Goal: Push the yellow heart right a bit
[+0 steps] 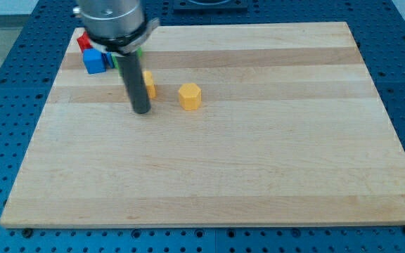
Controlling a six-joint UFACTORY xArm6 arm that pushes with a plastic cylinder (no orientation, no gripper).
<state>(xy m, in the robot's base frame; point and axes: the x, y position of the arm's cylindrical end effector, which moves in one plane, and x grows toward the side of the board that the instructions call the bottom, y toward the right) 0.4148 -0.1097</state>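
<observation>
1. camera view: my tip (140, 110) rests on the wooden board (259, 176), touching or just beside the left of the yellow heart (148, 83), which the rod partly hides.
2. there is no hand to open or close, only the rod.
3. a yellow hexagon block (190, 95) sits near the heart's right.
4. a blue cube (94, 61), a red block (84, 41) and a green block (138, 51) cluster at the view's top left.

Wooden board (259, 176) carries yellow (190, 95), blue (94, 61), red (84, 41) blocks.

board (209, 176) | heart block (150, 84) just right of tool (141, 110) | hexagon block (190, 95) further right
</observation>
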